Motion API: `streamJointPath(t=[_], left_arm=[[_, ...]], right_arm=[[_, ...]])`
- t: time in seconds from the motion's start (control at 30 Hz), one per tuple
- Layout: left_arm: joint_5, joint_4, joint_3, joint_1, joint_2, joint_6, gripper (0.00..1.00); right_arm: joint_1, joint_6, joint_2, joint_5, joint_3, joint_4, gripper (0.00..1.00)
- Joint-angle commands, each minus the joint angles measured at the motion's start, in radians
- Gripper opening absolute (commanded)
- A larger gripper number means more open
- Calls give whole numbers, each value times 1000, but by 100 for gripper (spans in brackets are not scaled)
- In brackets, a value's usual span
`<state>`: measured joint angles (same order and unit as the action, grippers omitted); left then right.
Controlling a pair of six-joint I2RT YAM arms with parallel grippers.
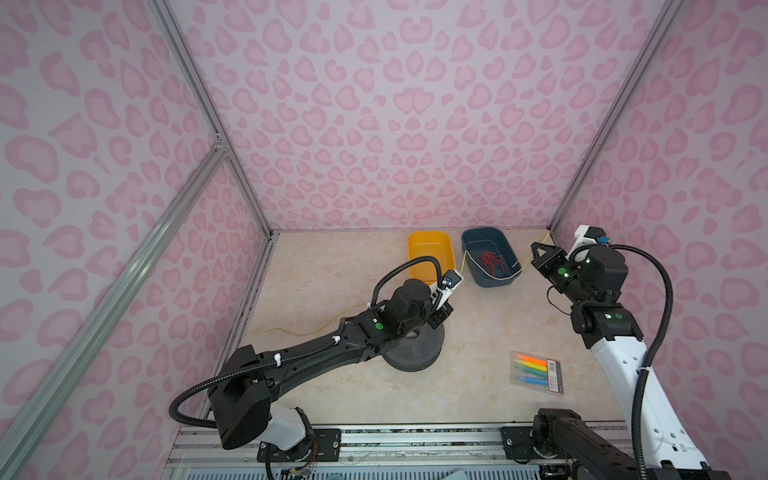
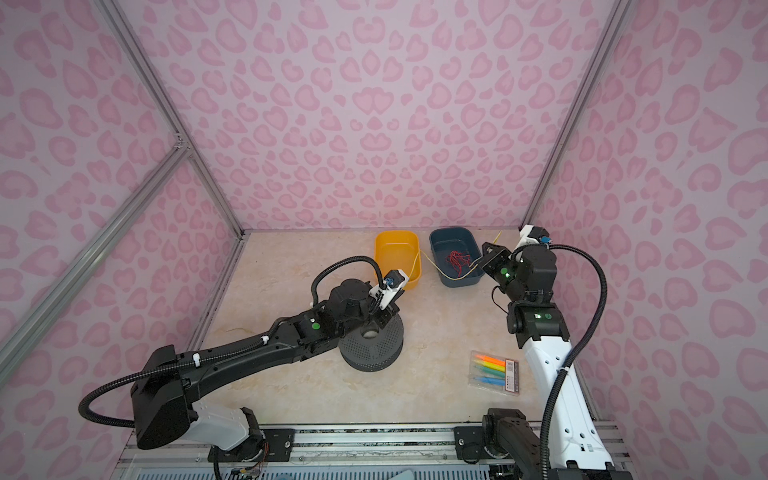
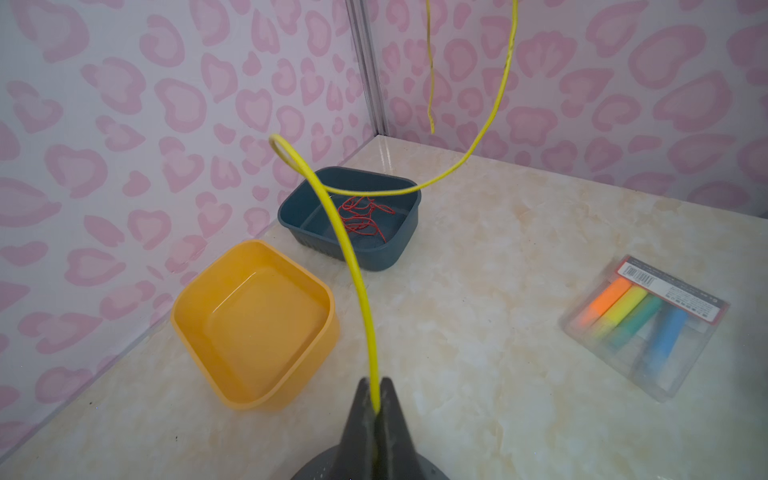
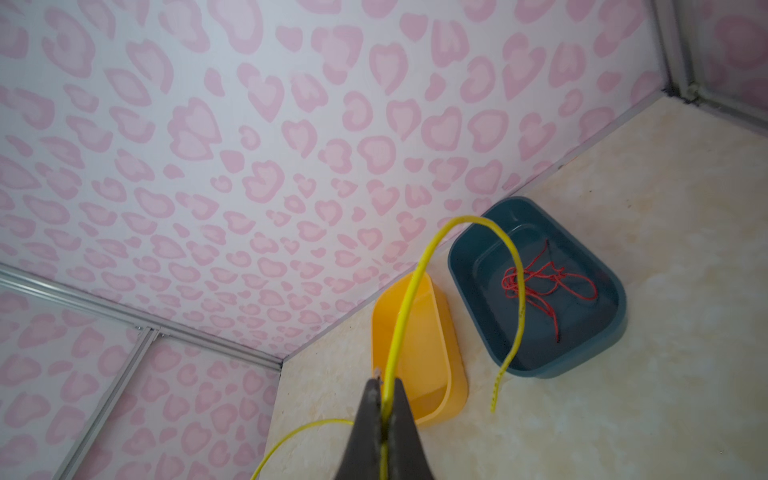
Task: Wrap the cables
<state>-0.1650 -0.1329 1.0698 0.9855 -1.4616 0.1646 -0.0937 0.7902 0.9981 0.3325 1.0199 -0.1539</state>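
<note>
Mid-frame, pins the yellow wire (image 3: 360, 282) in the clenched left end effector (image 3: 375, 384) over the grey disc (image 1: 415, 353), seemingly anchoring it. Further right, arcs it over the blue bin (image 1: 494, 283) into the clenched right end effector (image 4: 384, 384), likely controlling slack.

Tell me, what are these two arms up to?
Two robot arms are handling one long, thin yellow wire. The left gripper and the right gripper are each shut on it, and the stretch between them arcs in the air over a dark blue bin holding tangled red wires. An orange bin sits beside it. The wire is loose, not yet wound into a coil.
</note>
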Motion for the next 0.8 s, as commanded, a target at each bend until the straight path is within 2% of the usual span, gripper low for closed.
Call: streamJointPath(t=[0.0,0.23,0.57,0.77], left_arm=[[-69,3,-35,-2,31,0,4],[-82,36,-72,-10,45,-13,4],[-88,77,-161,-10,53,-45,4],[-99,90,-185,-10,39,-54,4]], right_arm=[[-82,31,-6,-2,14,58,0],[-219,122,54,49,53,144,0],[-304,162,133,28,115,210,0],[-311,163,158,26,166,211,0]])
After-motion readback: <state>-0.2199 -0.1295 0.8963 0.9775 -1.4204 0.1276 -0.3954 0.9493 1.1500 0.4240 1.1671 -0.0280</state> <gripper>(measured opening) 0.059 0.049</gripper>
